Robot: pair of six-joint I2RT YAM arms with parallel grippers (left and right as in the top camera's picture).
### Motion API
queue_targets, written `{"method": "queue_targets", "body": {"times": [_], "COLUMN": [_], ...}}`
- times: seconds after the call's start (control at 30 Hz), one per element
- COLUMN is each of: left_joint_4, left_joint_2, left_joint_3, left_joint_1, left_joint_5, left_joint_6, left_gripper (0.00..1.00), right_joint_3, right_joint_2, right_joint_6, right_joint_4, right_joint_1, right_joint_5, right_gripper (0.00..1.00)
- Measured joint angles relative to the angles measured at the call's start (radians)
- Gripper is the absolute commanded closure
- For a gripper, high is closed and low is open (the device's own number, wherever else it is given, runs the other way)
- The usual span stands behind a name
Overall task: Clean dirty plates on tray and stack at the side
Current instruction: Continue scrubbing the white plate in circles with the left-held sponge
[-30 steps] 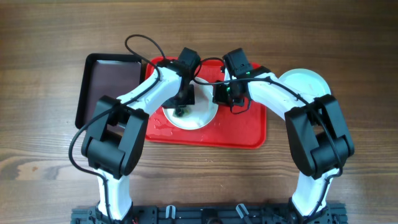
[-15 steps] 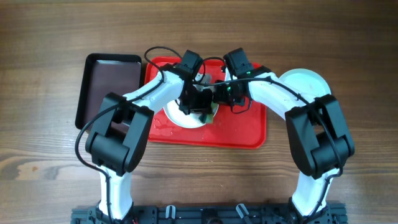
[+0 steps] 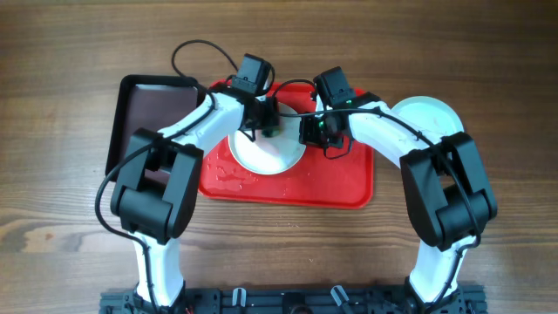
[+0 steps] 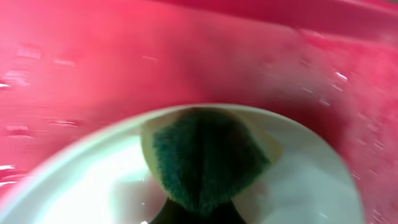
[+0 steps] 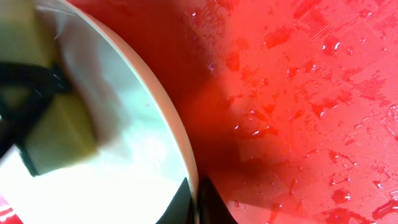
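L gripper clamped on green sponge, pressing it at far edge of white plate on wet red tray. R gripper nearly closed, pinching plate rim.

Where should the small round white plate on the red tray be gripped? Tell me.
The white round plate lies flat on the red plastic tray, so pinch its thin rim from the right; the green sponge occupies its far edge.
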Motion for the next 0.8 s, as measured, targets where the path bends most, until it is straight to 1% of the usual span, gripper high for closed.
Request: {"method": "queue_targets", "body": {"times": [0.1, 0.2, 0.27, 0.33, 0.37, 0.43, 0.53, 0.7, 0.8], "left_joint_4": [-0.045, -0.131, -0.211, -0.260, -0.314, -0.363, -0.390, -0.381, -0.365], "left_joint_2": [-0.005, -0.012, -0.016, -0.021, -0.024, -0.024, -0.024, -0.011, 0.003], "left_joint_3": [0.006, 0.014, 0.019, 0.019, 0.021, 0.023, 0.023, 0.003, -0.006], "left_joint_1": [0.011, 0.022, 0.031, 0.039, 0.047, 0.053, 0.061, 0.069, 0.053], "left_joint_5": [-0.041, -0.068, -0.070, -0.070, -0.065, -0.051, 0.012, 0.277, 0.373], "left_joint_6": [-0.010, -0.023, -0.027, -0.030, -0.031, -0.030, -0.014, 0.099, 0.139], "left_gripper": [0.96, 0.96, 0.96, 0.96, 0.96, 0.96, 0.96, 0.96, 0.96], "right_joint_3": [0.000, 0.000, 0.000, 0.000, 0.000, 0.000, 0.000, 0.000, 0.000], "right_joint_2": [0.000, 0.000, 0.000, 0.000, 0.000, 0.000, 0.000, 0.000, 0.000], "right_joint_6": [0.000, 0.003, 0.003, 0.003, 0.003, 0.003, 0.003, 0.003, 0.003], "right_joint_4": [0.000, 0.000, 0.000, 0.000, 0.000, 0.000, 0.000, 0.000, 0.000], "right_joint_1": [0.000, 0.000, 0.000, 0.000, 0.000, 0.000, 0.000, 0.000, 0.000], "right_joint_5": [0.000, 0.000, 0.000, 0.000, 0.000, 0.000, 0.000, 0.000, 0.000], "right_gripper": [0.96, 0.96, 0.96, 0.96, 0.96, 0.96, 0.96, 0.96, 0.96]}}
